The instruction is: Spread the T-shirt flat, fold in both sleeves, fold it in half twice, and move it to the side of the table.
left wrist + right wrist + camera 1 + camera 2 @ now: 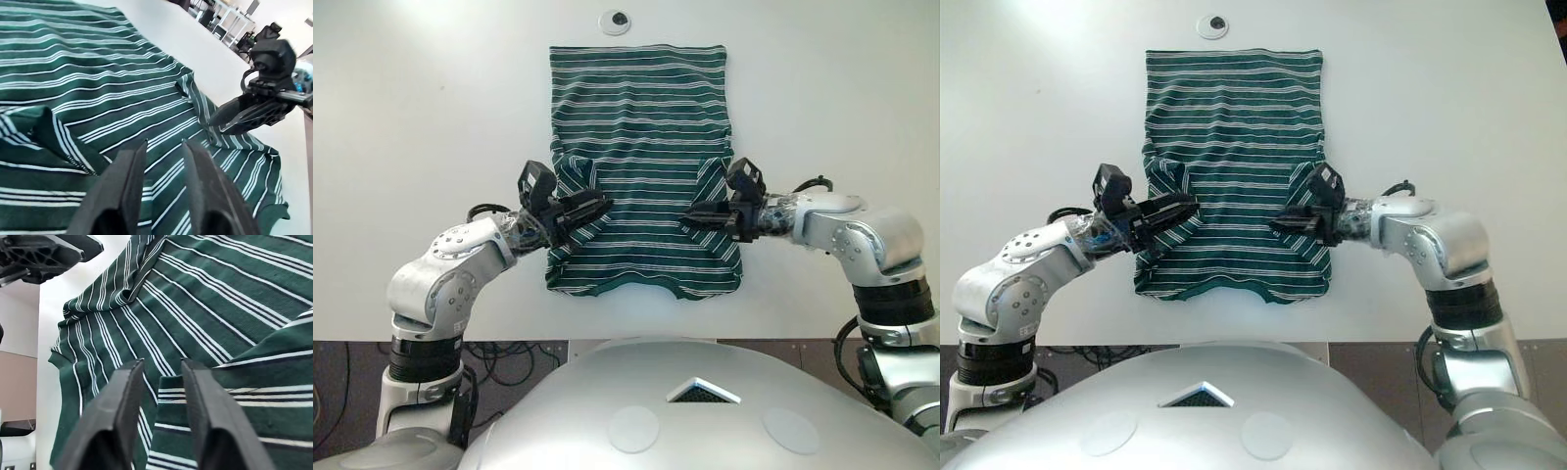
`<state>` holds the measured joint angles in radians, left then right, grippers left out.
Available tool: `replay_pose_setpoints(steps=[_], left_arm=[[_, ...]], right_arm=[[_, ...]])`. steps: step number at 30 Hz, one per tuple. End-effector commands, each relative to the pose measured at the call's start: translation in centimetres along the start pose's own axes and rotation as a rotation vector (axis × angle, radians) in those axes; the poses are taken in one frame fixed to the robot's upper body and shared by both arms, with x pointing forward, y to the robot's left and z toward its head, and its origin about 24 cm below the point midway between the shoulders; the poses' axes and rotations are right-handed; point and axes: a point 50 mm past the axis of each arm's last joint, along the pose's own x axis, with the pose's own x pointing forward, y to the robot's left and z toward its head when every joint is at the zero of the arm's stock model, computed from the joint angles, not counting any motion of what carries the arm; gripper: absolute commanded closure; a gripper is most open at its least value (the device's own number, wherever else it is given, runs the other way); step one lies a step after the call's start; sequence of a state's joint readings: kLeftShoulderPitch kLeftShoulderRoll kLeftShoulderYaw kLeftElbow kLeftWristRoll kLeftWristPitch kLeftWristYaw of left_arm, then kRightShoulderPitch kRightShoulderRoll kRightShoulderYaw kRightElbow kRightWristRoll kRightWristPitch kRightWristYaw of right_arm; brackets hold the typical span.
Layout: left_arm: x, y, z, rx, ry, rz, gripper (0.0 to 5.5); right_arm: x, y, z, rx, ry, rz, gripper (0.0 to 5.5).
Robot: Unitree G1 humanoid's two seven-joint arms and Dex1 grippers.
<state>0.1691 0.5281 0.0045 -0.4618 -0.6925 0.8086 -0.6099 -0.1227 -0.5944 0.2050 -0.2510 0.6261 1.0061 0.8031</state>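
Note:
A dark green T-shirt [641, 117] with white stripes lies flat on the white table [431, 117], collar end toward me. Both sleeves are folded inward: the left sleeve [570, 178] and the right sleeve [713, 184] rest on the body of the shirt. My left gripper [599, 208] hovers over the shirt beside the left sleeve, open, with bare cloth showing between its fingers [122, 176]. My right gripper [690, 217] hovers by the right sleeve, also open and holding nothing, its fingers [122, 401] just above the stripes. The two grippers point at each other across the shirt's middle.
A small round white disc [615, 22] with a dark centre sits on the table just beyond the shirt's far hem. Bare table surface lies to the left and right of the shirt. The table's near edge [509, 339] runs just below the collar end.

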Motion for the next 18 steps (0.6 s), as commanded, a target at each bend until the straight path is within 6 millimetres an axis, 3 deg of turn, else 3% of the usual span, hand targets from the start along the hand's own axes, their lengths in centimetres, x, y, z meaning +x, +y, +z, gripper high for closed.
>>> replay_pose_setpoints(steps=[1, 3, 6, 9, 13, 18], left_arm=[[-1.6, 1.8, 1.3, 0.146, 0.015, 0.168, 3.81], [-3.3, 2.2, 2.4, 0.256, 0.041, 0.229, 3.55], [-5.6, 3.1, 3.2, 0.467, 0.115, 0.330, 3.18], [-7.4, 3.9, 2.3, 0.746, 0.260, 0.374, 2.77], [-9.4, 4.9, -0.3, 1.214, 0.512, 0.226, 2.77], [-10.2, 5.0, -2.1, 1.289, 0.555, 0.013, 2.77]], right_arm=[[-1.7, 0.5, 2.4, -0.160, -0.134, -0.032, 3.42], [-3.7, -0.3, 2.9, -0.365, -0.123, -0.175, 3.12], [-6.1, -1.4, 0.7, -0.682, 0.062, -0.286, 2.70], [-7.8, -1.6, -1.5, -0.913, 0.174, -0.279, 2.25], [-9.2, -1.1, -5.2, -1.174, 0.314, -0.138, 2.25], [-8.9, -1.3, -7.3, -1.467, 0.355, -0.014, 2.25]])
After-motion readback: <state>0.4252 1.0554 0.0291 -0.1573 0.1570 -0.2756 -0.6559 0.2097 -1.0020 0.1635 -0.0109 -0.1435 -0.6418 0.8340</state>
